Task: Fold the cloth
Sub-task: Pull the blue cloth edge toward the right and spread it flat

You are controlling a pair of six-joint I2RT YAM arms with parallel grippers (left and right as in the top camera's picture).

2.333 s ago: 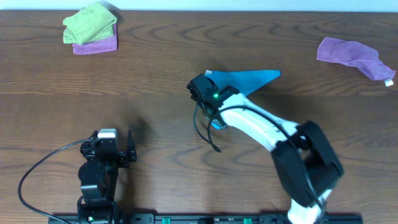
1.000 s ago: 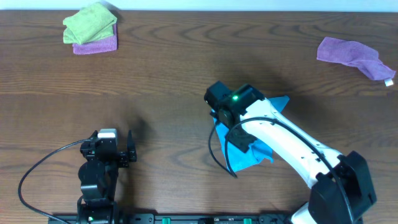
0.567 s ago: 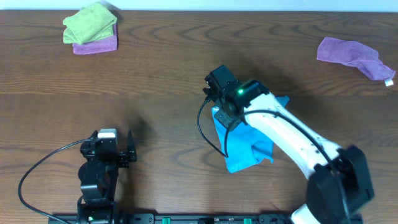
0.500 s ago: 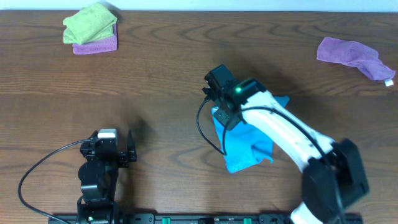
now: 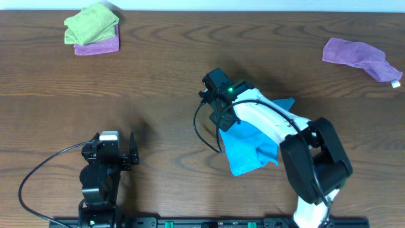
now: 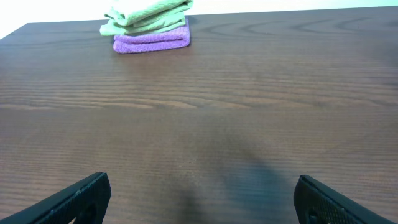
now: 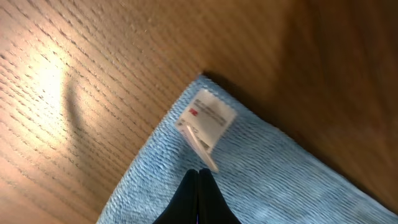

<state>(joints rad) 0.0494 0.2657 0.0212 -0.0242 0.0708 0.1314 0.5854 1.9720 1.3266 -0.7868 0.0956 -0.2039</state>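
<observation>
The cloth (image 5: 253,149) is a sky-blue towel lying in a loosely folded heap on the wooden table, right of centre. My right gripper (image 5: 219,113) hangs over its far-left corner. In the right wrist view the cloth (image 7: 280,180) fills the lower right, with a white care tag (image 7: 208,121) at the corner. The right gripper (image 7: 198,170) is shut, tips pressed together just above the fabric below the tag, and no fabric shows between them. My left gripper (image 5: 109,140) rests near the front left, far from the cloth. It stands open (image 6: 202,202) over bare wood.
A lime-green cloth (image 5: 92,24) lies on a folded purple cloth (image 5: 98,45) at the back left, both also in the left wrist view (image 6: 149,28). A crumpled purple cloth (image 5: 361,56) lies at the back right. The right arm's cable (image 5: 205,136) loops left of the towel.
The right gripper carried the towel's far edge toward the front and laid it over the rest. It then shut and shifted slightly down and left. The left arm has not moved.
</observation>
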